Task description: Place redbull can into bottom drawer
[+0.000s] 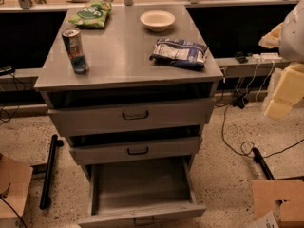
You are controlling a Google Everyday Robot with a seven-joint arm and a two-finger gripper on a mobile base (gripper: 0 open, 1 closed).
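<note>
The redbull can (75, 50) stands upright near the left front edge of the cabinet top (123, 56). The bottom drawer (142, 184) is pulled well out. The gripper (280, 103), probably the pale block at far right, is well apart from both.

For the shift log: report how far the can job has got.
Done: the narrow grey metal bottom drawer stands pulled open, with nothing visible inside. In hand: nothing; the cream end effector hangs at the right edge, away from the grey cabinet. Left: the slim blue-and-silver redbull can stands upright on the cabinet's left side; grasping and placing remain.
</note>
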